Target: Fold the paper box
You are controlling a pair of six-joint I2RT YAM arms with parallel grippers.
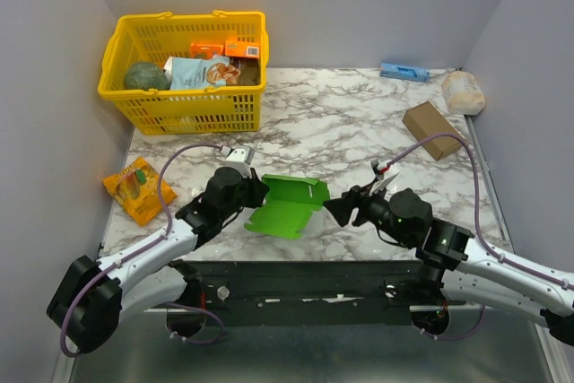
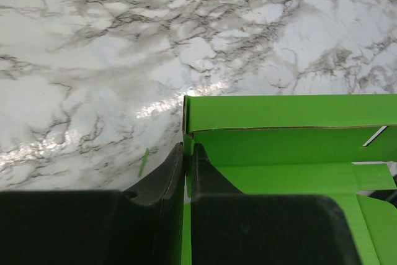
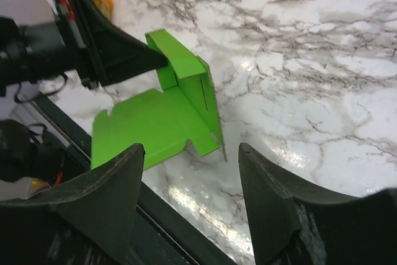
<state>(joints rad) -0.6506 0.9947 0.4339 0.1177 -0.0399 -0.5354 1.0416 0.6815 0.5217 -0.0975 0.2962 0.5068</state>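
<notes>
The paper box [image 1: 287,204] is bright green card, half unfolded on the marble table near the front edge, with its base flat and a back wall and side flap standing up. My left gripper [image 1: 258,187] is shut on the box's left side flap. In the left wrist view its jaws [image 2: 187,150] pinch the thin green edge, with the box's inside [image 2: 279,134] to their right. My right gripper [image 1: 336,208] is open just right of the box, apart from it. The right wrist view has the box [image 3: 155,116] ahead of the spread jaws [image 3: 191,147], and the left gripper [image 3: 124,54] at its far corner.
A yellow basket [image 1: 193,109] with groceries stands at the back left. An orange packet [image 1: 136,187] lies at the left edge. A brown cardboard box [image 1: 433,129], a pale roll [image 1: 463,91] and a blue item [image 1: 404,71] sit at the back right. A black rail [image 1: 305,275] runs along the front edge.
</notes>
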